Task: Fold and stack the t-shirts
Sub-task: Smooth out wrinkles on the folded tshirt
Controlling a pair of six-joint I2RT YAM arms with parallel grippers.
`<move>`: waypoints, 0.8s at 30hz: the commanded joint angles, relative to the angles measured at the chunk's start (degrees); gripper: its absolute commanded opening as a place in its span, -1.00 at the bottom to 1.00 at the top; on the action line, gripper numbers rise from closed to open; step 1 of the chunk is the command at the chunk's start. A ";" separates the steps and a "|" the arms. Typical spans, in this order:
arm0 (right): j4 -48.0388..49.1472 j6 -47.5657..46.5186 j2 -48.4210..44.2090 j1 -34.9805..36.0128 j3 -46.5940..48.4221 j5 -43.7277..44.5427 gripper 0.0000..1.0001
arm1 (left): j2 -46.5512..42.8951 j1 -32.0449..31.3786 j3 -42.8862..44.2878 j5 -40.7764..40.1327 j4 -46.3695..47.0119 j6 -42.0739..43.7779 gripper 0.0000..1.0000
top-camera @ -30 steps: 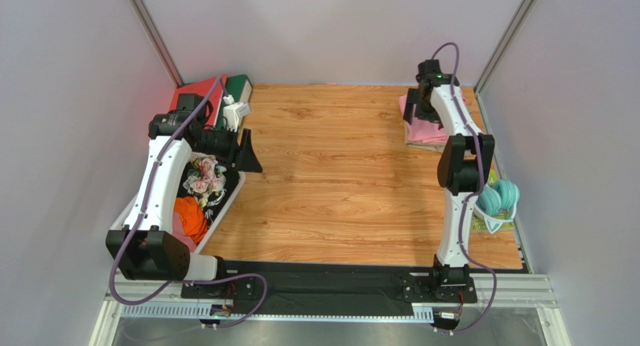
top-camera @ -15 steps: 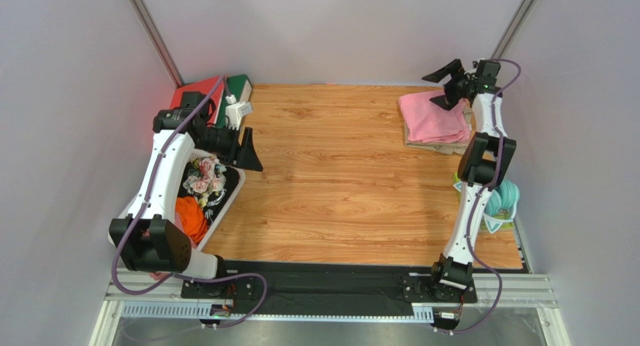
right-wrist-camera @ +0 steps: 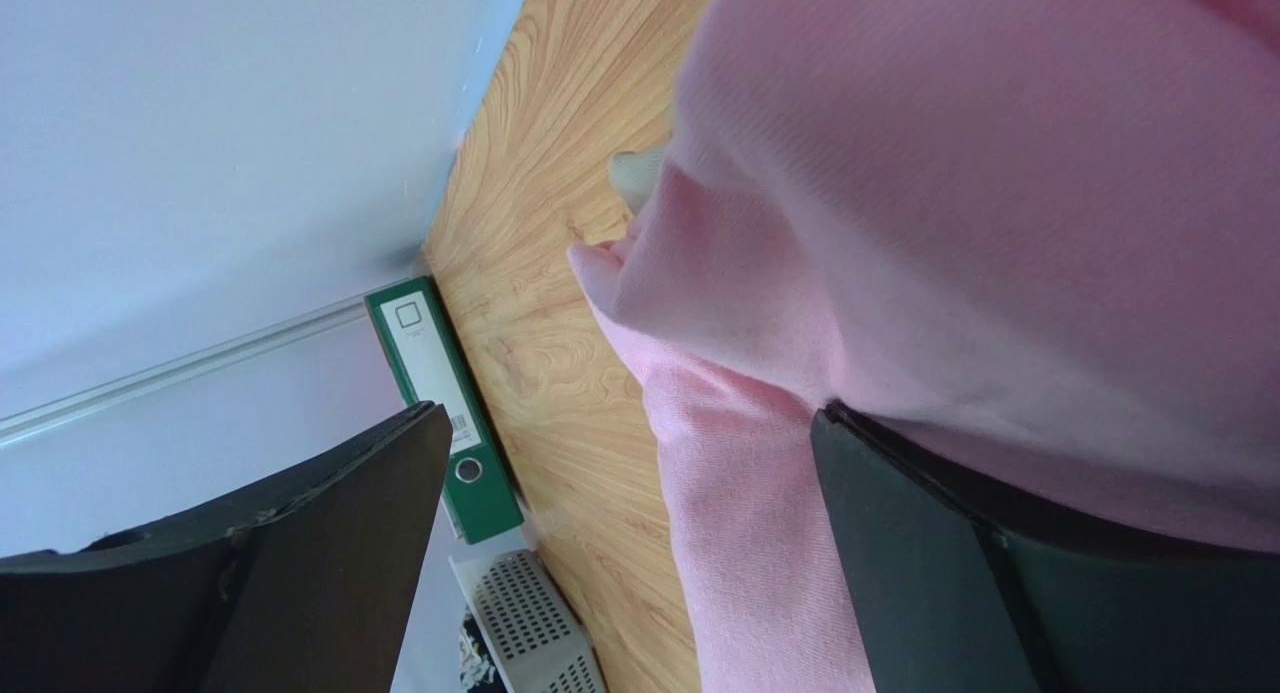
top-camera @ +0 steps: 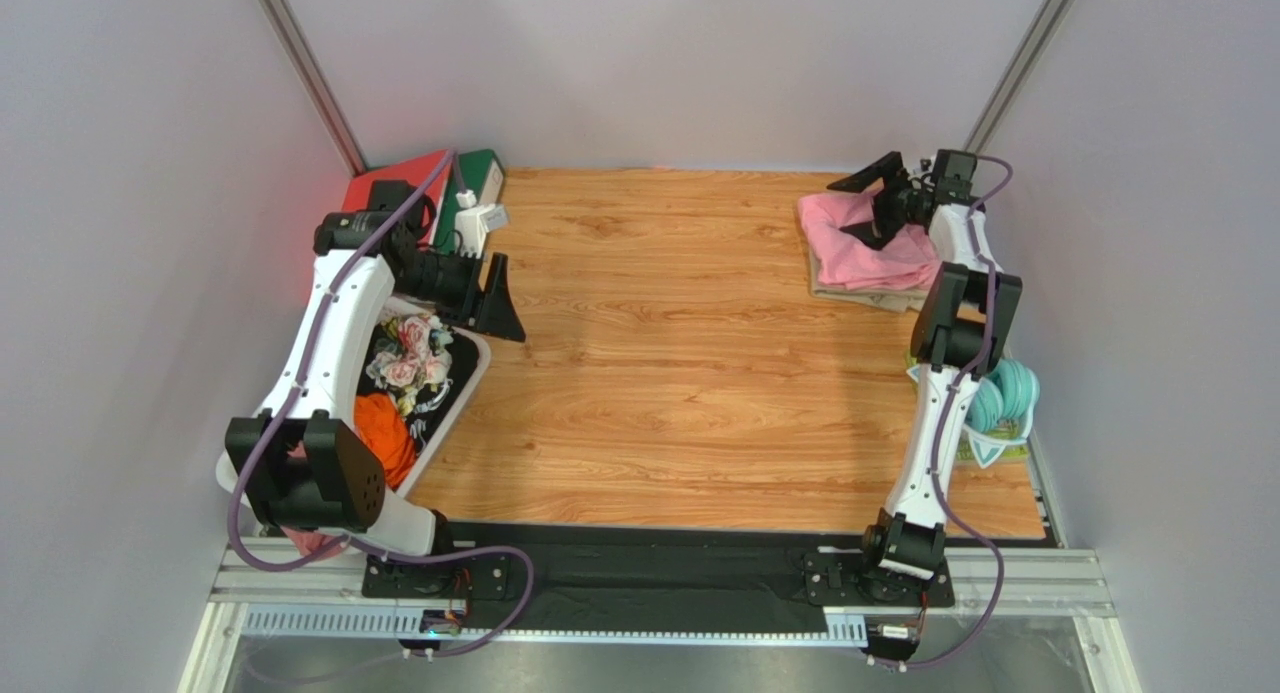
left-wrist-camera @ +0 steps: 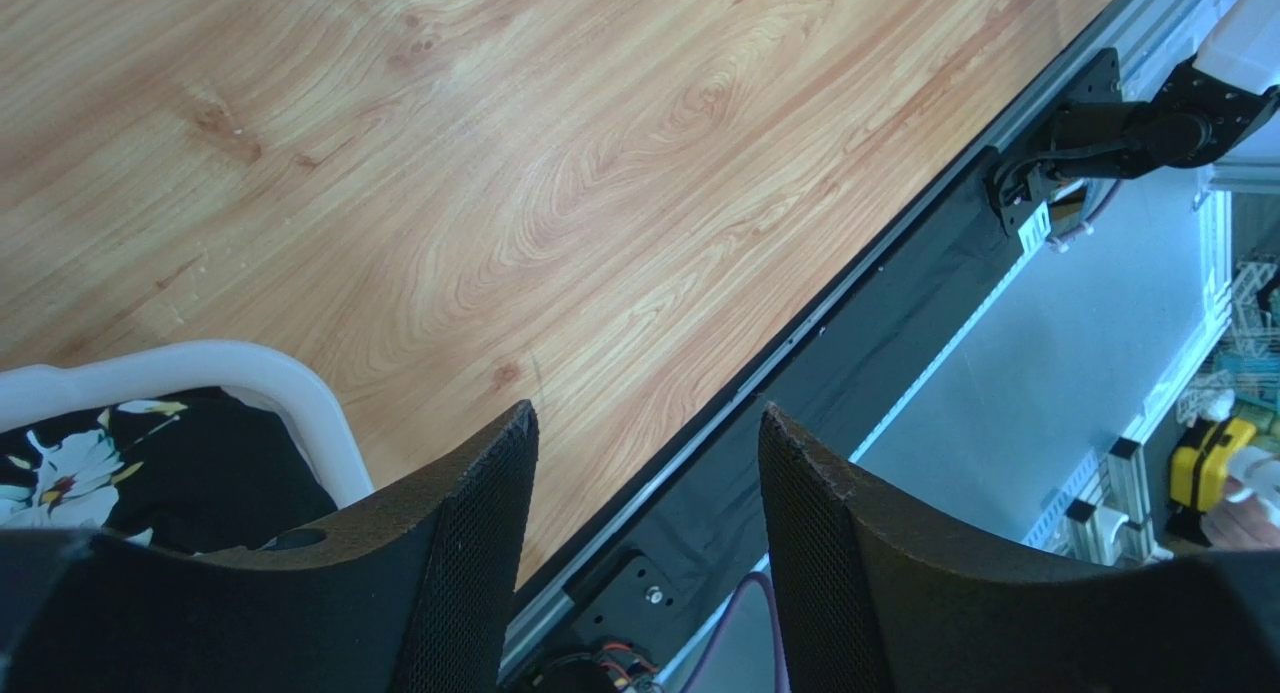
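Looking down from the top camera, you find the pink t-shirt [top-camera: 872, 251] folded in the far right corner of the table [top-camera: 676, 363]. The khaki-beige t-shirt [top-camera: 842, 288] shows only as a thin edge under its near side. The stack seems to be kept there so the open middle is free for folding. Your right gripper [top-camera: 869, 201] hangs at the far edge of that pile with its jaws spread wide and clamped on nothing. That reads as tidying or pressing the top layer, not as a pick. Your left gripper [top-camera: 499, 306] sits well apart from the shirts, over bare wood just beside the far corner of the white bin [top-camera: 451, 408]. Its jaws are partly apart with nothing between them. It is probably parked clear of the stack and handy for the floral cloth [top-camera: 409, 356] and orange cloth [top-camera: 383, 431] in the bin. The top view cannot tell you whether cloth meets a finger, but the right wrist view can. There the pink t-shirt [right-wrist-camera: 977, 198] bulges across the gap of the right gripper [right-wrist-camera: 631, 423] and rests against one finger, with the green binder [right-wrist-camera: 443, 408] far across the table. The khaki layer is hidden in that view. The left wrist view confirms the left gripper [left-wrist-camera: 646, 423] has an empty gap, with wood and the white bin [left-wrist-camera: 226, 366] rim below.
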 commanded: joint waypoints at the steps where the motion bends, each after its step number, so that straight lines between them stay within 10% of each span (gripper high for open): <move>1: -2.47 -0.66 -5.82 -0.47 2.36 -1.95 1.00 | -1.62 -0.04 3.16 0.55 -1.18 1.21 0.25; 13: 2.01 -1.53 -25.33 1.37 -20.72 -6.88 1.00 | -6.28 -0.04 3.07 0.19 -3.29 1.21 0.25; 24: 0.10 -4.08 -18.42 2.43 -25.42 -8.20 1.00 | -7.78 -0.04 2.90 0.02 -4.00 1.39 0.26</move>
